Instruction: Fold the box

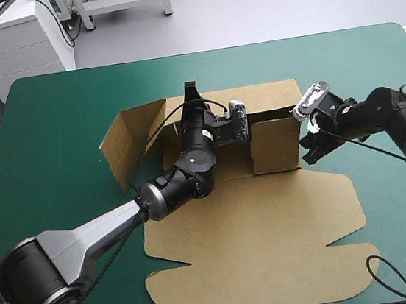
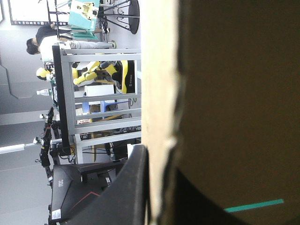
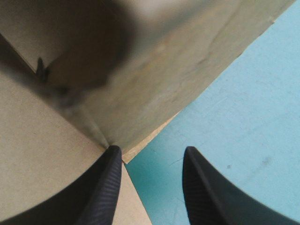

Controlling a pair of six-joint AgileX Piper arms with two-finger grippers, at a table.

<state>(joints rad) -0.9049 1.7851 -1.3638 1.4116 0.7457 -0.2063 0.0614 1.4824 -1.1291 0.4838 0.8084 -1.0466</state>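
Left pincer (image 2: 161,178) astride the box (image 1: 269,210) edge (right pincer (image 3: 152,152) spread)

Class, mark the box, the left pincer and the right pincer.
box (image 1: 257,234), high view, its flat near panel.
left pincer (image 2: 161,161), left wrist view, midway between its fingertips.
right pincer (image 3: 152,150), right wrist view, midway between its fingertips.

The black-and-silver left arm (image 1: 109,234) reaches forward with a bent elbow. Its black, fin-fingered left gripper (image 2: 159,183) is pinched nearly closed, a wall of the brown board box (image 1: 272,143) between its fingers. The dark right arm (image 1: 391,118) angles inward, and its right gripper (image 3: 151,180) has its fingers spread apart.
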